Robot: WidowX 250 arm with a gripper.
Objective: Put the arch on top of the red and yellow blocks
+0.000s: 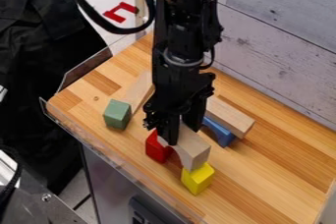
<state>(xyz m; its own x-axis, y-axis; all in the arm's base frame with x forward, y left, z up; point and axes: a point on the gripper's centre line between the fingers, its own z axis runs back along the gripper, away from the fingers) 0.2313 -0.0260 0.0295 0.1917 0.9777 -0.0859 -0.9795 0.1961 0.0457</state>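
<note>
The gripper (183, 133) has the arch (193, 150) pinched in its fingers, atop the red block (154, 148) and yellow block (197, 179).

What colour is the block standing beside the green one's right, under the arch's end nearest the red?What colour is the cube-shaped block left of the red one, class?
That block is a muted green, best seen in the camera view.

Bright even light, soft shadows on the wooden counter (269, 176)
</note>
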